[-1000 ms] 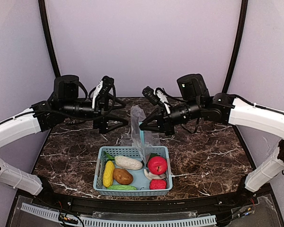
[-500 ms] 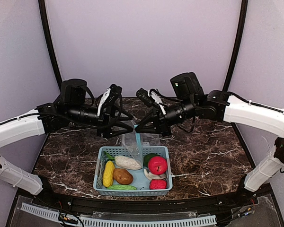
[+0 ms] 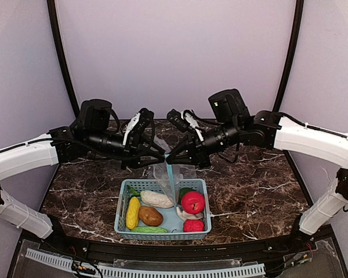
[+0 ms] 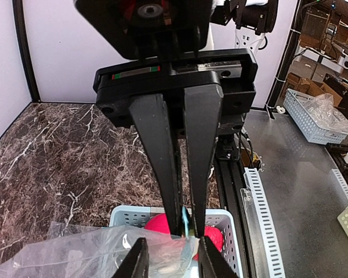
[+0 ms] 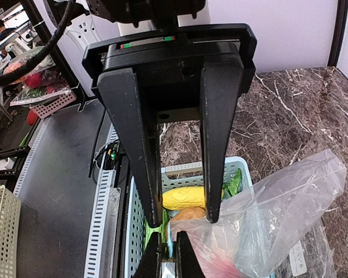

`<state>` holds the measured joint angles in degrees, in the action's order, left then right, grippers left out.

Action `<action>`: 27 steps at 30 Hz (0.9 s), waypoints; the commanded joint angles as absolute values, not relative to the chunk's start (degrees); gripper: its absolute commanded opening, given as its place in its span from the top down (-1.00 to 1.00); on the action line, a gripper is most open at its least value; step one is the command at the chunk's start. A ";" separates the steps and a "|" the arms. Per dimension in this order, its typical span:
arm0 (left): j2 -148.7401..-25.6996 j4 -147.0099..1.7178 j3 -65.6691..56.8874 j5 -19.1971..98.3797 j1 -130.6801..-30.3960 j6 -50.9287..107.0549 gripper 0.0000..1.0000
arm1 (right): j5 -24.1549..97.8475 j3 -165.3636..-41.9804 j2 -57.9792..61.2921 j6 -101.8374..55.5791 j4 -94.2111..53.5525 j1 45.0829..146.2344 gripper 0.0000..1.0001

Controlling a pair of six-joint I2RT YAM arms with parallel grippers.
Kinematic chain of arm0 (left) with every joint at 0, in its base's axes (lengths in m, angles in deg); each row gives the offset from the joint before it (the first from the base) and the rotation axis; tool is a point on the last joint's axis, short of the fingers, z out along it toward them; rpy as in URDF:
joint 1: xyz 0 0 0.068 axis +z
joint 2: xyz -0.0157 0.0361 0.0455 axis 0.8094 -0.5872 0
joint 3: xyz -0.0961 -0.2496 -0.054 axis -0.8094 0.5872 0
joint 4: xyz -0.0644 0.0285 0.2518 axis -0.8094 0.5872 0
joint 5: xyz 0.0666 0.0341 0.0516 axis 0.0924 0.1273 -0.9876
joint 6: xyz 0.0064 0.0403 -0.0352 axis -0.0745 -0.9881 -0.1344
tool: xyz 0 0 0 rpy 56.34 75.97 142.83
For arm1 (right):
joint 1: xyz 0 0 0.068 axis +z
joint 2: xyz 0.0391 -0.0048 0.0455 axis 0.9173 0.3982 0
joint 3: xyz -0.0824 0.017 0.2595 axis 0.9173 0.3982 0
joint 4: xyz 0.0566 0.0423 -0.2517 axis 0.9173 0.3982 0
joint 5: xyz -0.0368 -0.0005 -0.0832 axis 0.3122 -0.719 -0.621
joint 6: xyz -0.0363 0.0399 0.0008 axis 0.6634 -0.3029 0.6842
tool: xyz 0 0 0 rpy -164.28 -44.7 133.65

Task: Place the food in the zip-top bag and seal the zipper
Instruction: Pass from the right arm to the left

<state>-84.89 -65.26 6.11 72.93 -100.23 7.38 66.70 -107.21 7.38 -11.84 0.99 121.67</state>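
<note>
Markings: a red-and-green strip sits on the crossbar above the right fingers; it is too small to read.
Food: nine toy pieces, all lying in the basket.
Basket: light blue plastic with slotted walls, at 6 o'clock on the dark marbled counter.
Basket, 9 o'clock half: the yellow corn lies along the side wall. The brown potato is just beside it at 3 o'clock. The white radish is at 12 o'clock of the potato. The green pod lies along the 6 o'clock wall.
Basket, 3 o'clock half: the red apple is here, with the dark green round fruit at its 11 o'clock, partly behind the bag. The white mushroom is at the apple's 7 o'clock. The small red fruit is in the 5 o'clock corner.
Zip-top bag: clear film with a blue zipper strip at the top, hanging above the basket's 12 o'clock edge. Whether its lower end touches the food cannot be told.
Right fingers: pinched together on the bag's blue strip.
Left fingers: apart with a narrow gap, the bag's top edge between them. Contact with the film cannot be told.
</note>
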 commanded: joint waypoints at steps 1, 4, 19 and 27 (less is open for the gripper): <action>-84.68 -63.22 5.23 74.00 -100.72 6.50 0.52 | 66.50 -107.81 7.12 -11.23 0.19 122.14 1.00; -84.91 -62.84 5.10 74.04 -100.93 6.26 0.65 | 66.23 -107.43 6.75 -11.39 -0.45 122.14 1.00; -84.65 -65.17 5.91 72.12 -101.42 8.36 0.99 | 64.77 -103.77 5.04 -13.41 -5.23 122.17 1.00; -79.33 -65.51 7.12 64.15 -101.40 6.27 0.27 | 67.53 -101.98 3.90 -14.61 -5.46 122.14 1.00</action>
<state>-84.28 -64.67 6.15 67.93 -101.19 7.55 65.46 -102.73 5.52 -13.77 -4.08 121.67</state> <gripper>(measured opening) 0.156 0.037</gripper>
